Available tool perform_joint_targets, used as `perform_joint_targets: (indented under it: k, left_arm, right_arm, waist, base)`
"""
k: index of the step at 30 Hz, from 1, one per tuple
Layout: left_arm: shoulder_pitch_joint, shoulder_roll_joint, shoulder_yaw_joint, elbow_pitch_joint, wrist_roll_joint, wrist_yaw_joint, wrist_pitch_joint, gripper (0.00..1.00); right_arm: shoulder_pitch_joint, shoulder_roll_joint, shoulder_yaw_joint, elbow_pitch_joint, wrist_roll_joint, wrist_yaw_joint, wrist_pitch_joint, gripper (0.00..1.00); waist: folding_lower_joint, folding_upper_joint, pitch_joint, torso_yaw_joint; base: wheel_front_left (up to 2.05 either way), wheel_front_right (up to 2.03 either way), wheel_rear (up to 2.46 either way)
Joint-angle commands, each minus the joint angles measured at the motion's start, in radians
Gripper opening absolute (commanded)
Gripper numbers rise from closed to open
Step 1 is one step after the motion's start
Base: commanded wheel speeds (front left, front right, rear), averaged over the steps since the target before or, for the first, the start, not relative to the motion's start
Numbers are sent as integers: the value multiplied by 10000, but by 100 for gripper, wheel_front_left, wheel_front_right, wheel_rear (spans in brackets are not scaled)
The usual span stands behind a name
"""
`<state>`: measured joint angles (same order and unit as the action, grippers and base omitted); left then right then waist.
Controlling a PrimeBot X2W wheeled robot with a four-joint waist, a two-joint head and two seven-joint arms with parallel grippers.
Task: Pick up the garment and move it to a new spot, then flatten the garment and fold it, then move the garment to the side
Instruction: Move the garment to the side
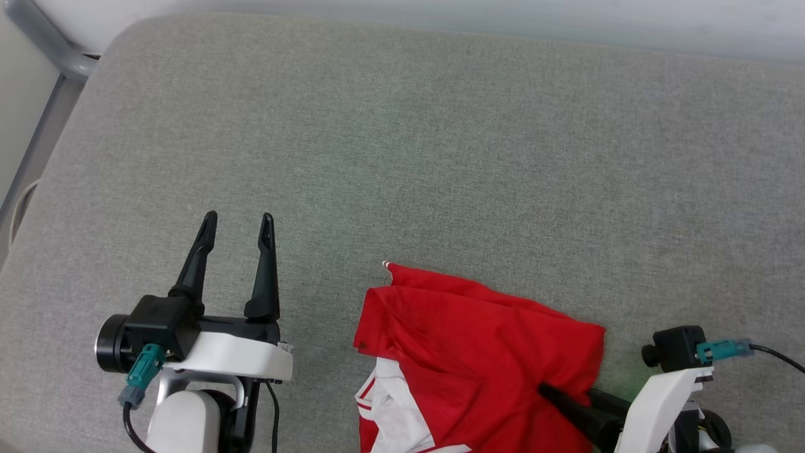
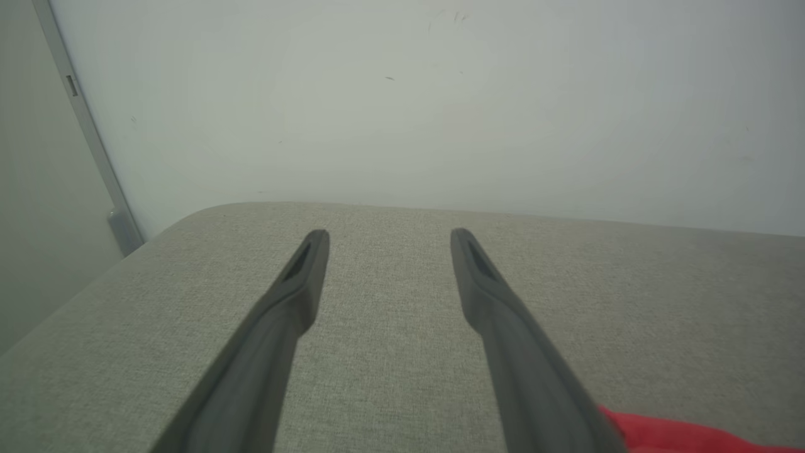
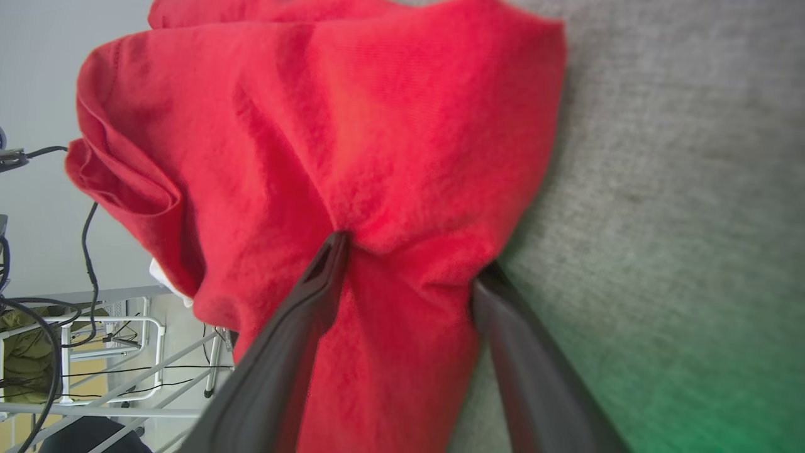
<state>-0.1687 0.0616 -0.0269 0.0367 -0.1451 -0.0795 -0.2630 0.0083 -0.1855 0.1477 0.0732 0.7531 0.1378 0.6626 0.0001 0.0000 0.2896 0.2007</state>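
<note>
Grey padded surface [image 1: 440, 157], crumpled red garment [image 1: 478, 333] atop

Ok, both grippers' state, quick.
Left gripper: open, empty.
Right gripper: open, fingers astride a fold of the jersey, not clamped on it.

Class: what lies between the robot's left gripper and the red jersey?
In the head view, a bare stretch of grey woven cushion lies between the open left gripper and the crumpled red jersey with white trim.
</note>
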Motion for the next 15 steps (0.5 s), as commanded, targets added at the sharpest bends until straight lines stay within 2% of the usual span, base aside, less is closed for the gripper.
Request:
perform_joint_targets:
  k: [1, 4, 9, 15]
  left_arm:
    - [-90, -19, 14, 12, 33, -58, -19, 100]
    - [-67, -45, 13, 92, 59, -71, -19, 100]
    - [135, -76, 55, 166, -37, -95, -19, 100]
    - [489, -82, 80, 100, 85, -154, -19, 100]
  right_arm:
    - [209, 80, 268, 656, -228, -131, 90, 0]
    - [163, 214, 307, 777, -189, -118, -97, 0]
    - [-12, -4, 249, 610, -426, -88, -449, 0]
    - [-241, -514, -53, 209, -1833, -94, -749, 0]
  waist:
    - [-1, 0, -37, 11]
    - [-1, 0, -173, 45]
    - [-1, 0, -618, -93]
    - [-1, 0, -1117, -805]
  base:
    - [0, 0, 0]
    - [0, 0, 0]
    - [0, 0, 0]
    - [0, 0, 0]
